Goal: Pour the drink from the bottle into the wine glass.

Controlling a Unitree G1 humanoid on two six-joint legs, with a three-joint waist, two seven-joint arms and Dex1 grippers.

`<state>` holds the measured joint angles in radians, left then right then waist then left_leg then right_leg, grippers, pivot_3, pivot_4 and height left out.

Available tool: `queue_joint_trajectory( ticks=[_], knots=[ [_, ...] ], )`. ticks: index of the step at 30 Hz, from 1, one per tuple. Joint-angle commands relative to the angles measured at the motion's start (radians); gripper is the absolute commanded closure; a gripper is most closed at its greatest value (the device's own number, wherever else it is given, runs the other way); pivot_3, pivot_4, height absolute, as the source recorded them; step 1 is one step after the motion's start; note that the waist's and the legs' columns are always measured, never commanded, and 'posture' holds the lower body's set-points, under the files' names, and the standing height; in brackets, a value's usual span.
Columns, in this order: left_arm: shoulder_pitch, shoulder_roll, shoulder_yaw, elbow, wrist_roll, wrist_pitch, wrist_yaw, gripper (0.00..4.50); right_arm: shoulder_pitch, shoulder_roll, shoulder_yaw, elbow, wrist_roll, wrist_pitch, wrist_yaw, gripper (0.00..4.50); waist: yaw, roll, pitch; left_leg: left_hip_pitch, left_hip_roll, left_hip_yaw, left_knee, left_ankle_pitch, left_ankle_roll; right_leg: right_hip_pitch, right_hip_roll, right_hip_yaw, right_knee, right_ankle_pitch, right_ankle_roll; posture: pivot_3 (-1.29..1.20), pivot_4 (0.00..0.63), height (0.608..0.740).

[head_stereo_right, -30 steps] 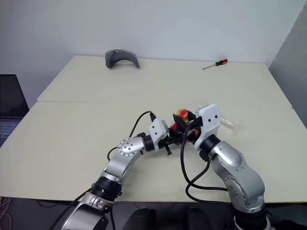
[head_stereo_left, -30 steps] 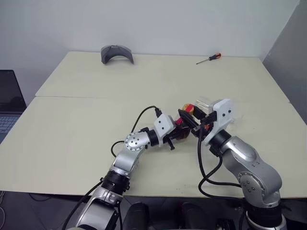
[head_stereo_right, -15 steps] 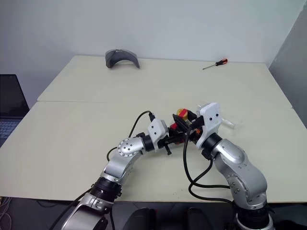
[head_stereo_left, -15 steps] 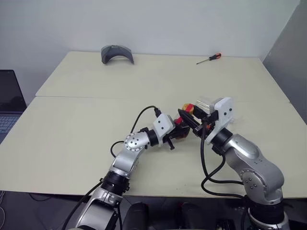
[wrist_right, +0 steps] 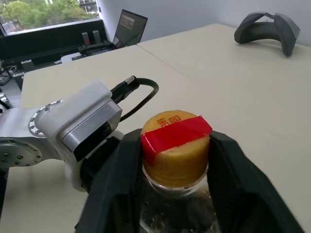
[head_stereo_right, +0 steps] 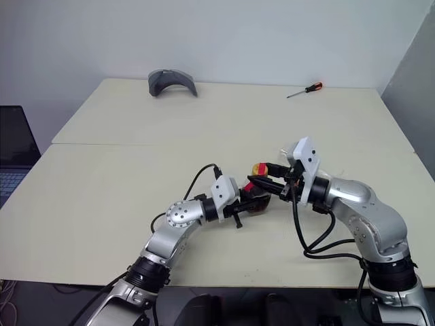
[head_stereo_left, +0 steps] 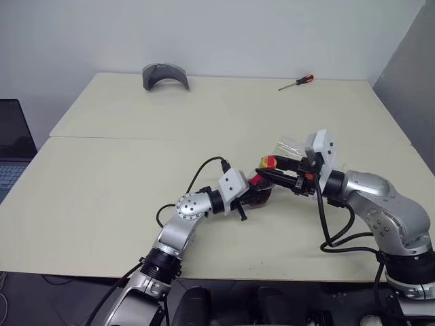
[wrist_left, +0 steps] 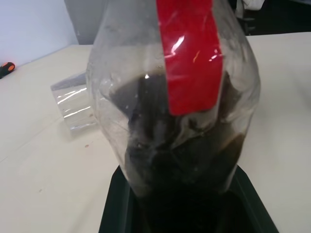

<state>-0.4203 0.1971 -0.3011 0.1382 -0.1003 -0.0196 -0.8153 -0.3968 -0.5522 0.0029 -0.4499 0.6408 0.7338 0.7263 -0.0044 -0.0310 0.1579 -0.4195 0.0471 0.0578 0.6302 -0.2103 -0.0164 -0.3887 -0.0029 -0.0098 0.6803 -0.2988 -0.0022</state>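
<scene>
Two arms meet over the near middle of the tabletop [head_stereo_left: 102,170], and since a second ago the right arm has swung its elbow out to the right, so the right gripper [head_stereo_left: 270,176] now reaches in level from the right instead of from the near side, while the left arm has hardly shifted. The bottle [head_stereo_left: 260,191] stays in the left gripper [head_stereo_left: 253,195], whose fingers are clamped on its bulbous body, with the drink [wrist_left: 184,165] pooled dark in the lower part, seen in the left wrist view. The right fingers [wrist_right: 116,184] stand apart on either side of the yellowish cap [wrist_right: 176,145] and its strip of red tape, close against the neck below it; whether they press on it cannot be told. The glass [head_stereo_left: 291,146] lies just behind the grippers, a clear shape next to the right wrist, and it lies on its side. Well apart at the far edge lie a grey curved thing [head_stereo_left: 165,75] on the left and a screwdriver [head_stereo_left: 296,83] on the right
</scene>
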Motion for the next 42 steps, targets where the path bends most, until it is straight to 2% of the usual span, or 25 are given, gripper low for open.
queue_joint_trajectory(
  ticks=[1,2,5,11,20,23,27,32,36,42],
  knots=[
    [-0.012,-0.009,-0.001,-0.052,-0.017,-0.005,-0.004,3.85,0.035,0.018,-0.042,-0.149,0.071,0.022,-0.056,1.38,0.001,0.000,0.000,0.000,0.000,0.000,0.000,0.000,0.000,0.000,0.000,0.000,0.000,0.000,0.000,0.00,0.150,0.740],
    [-0.012,-0.010,0.001,-0.050,-0.017,-0.005,-0.004,3.85,0.043,0.041,-0.059,-0.184,0.092,0.033,-0.102,1.03,0.001,0.000,0.000,0.000,0.000,0.000,0.000,0.000,0.000,0.000,0.000,0.000,0.000,0.000,0.000,0.00,0.150,0.740],
    [-0.014,-0.012,0.005,-0.045,-0.019,-0.002,-0.001,3.85,0.066,0.123,-0.072,-0.267,0.092,0.036,-0.247,1.01,0.000,0.000,0.000,0.000,0.000,0.000,0.000,0.000,0.000,0.000,0.000,0.000,0.001,0.000,0.000,0.00,0.150,0.740],
    [-0.017,-0.015,-0.006,-0.042,-0.020,-0.006,-0.009,3.85,0.078,0.205,-0.026,-0.258,-0.022,-0.009,-0.379,1.01,-0.001,0.000,0.000,0.001,0.000,0.000,0.000,0.000,0.000,0.000,0.000,0.000,0.001,0.000,0.000,0.00,0.150,0.740],
    [-0.036,-0.024,-0.008,-0.020,-0.022,-0.012,-0.014,3.85,0.139,0.065,-0.045,-0.218,-0.162,-0.069,-0.338,1.01,0.001,0.000,0.000,0.000,0.000,0.000,0.000,0.000,0.000,0.000,0.000,0.000,0.000,0.000,0.000,0.00,0.150,0.740],
    [-0.037,-0.025,-0.009,-0.016,-0.023,-0.015,-0.015,3.85,0.162,0.055,-0.075,-0.220,-0.151,-0.080,-0.344,1.01,0.000,0.000,0.000,0.001,0.000,0.000,0.000,0.000,0.000,0.000,0.000,0.000,0.000,0.000,0.000,0.00,0.150,0.740],
    [-0.037,-0.024,-0.009,-0.013,-0.023,-0.018,-0.018,3.85,0.221,0.056,-0.171,-0.249,-0.061,-0.060,-0.340,1.01,0.000,0.000,0.000,0.001,0.000,0.000,0.000,0.000,0.000,0.000,0.000,0.000,0.000,0.000,0.000,0.00,0.150,0.740],
    [-0.038,-0.019,-0.007,-0.010,-0.024,-0.021,-0.023,3.86,0.327,-0.027,-0.262,-0.329,0.109,0.016,-0.267,1.01,0.003,0.000,0.000,0.000,-0.001,0.000,0.000,0.000,0.000,0.000,0.000,0.000,0.000,0.000,0.000,0.00,0.150,0.740],
    [-0.042,-0.020,-0.007,-0.003,-0.024,-0.023,-0.028,3.86,0.321,-0.066,-0.230,-0.388,0.205,0.069,-0.270,1.01,-0.002,0.000,0.000,0.001,0.000,0.000,0.000,0.000,0.000,0.001,0.000,0.000,0.000,0.000,0.000,0.00,0.150,0.740],
    [-0.047,-0.027,-0.008,0.004,-0.020,-0.026,-0.032,3.86,0.182,0.015,-0.082,-0.353,0.091,0.053,-0.400,1.01,-0.007,0.000,0.000,0.001,0.001,-0.001,0.000,0.000,0.000,0.000,0.002,0.000,0.000,0.000,0.000,0.00,0.150,0.740]
  ],
)
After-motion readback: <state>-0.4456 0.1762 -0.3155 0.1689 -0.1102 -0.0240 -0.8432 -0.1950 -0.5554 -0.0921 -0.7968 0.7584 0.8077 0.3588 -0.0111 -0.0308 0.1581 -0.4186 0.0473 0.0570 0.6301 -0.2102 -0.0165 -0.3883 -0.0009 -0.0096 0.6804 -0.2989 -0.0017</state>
